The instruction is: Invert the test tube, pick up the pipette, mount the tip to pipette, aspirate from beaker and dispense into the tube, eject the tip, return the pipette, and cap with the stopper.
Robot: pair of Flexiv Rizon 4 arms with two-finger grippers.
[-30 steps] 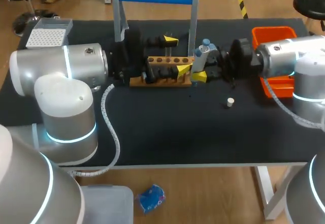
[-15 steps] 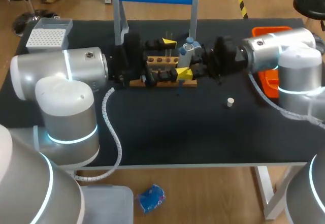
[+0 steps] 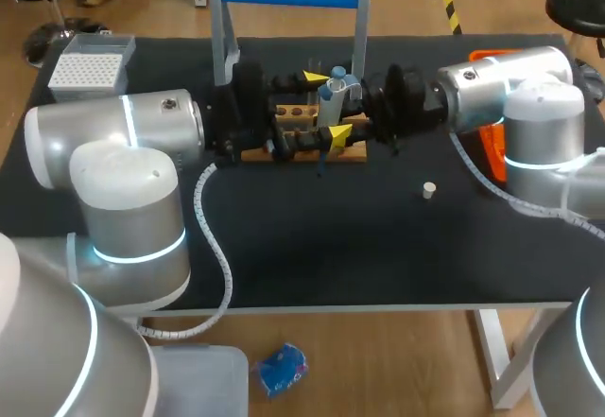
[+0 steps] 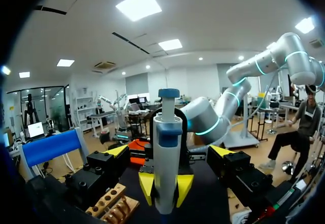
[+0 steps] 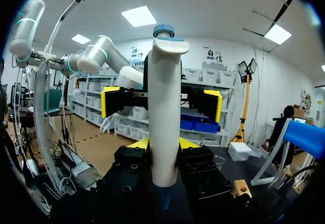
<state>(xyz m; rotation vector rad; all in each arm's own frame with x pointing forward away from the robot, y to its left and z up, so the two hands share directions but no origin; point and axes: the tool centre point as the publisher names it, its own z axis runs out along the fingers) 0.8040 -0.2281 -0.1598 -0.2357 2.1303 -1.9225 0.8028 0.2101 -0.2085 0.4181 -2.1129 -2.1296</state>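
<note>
A: Nearest you, the stopper (image 3: 429, 189) lies alone on the tabletop (image 3: 331, 247), well apart from both arms, so capping is a long way off.

B: Look past it to the rack (image 3: 352, 153). That is where your last second went: your right arm (image 3: 492, 95) has swung in from the rack's right end and carried the pipette (image 3: 331, 91) leftward along it.

A: Your right pincer (image 5: 160, 144) is clamped on the pipette's body, a finger on either side. It holds the pipette upright with the blue button uppermost.

B: Your left pincer (image 4: 168, 151) has stayed where it was. Its fingers stand wide apart and grip nothing. The pipette now stands between them, touching neither as far as I can see.

A: So you can count the pick-up as done. To me this looks like a hand-over or a regrasp being set up. You would want the left fingers to close on the body before the right lets go.

B: I can't make out whether a tip is on the shaft's end. It is too small from above and too dark in the wrist view.

A: Farthest off, the tip box (image 3: 90, 62) sits at the far left corner, well apart from the pipette and on the side of your left arm (image 3: 123, 133). If no tip is mounted, that is probably your next stop.
</note>
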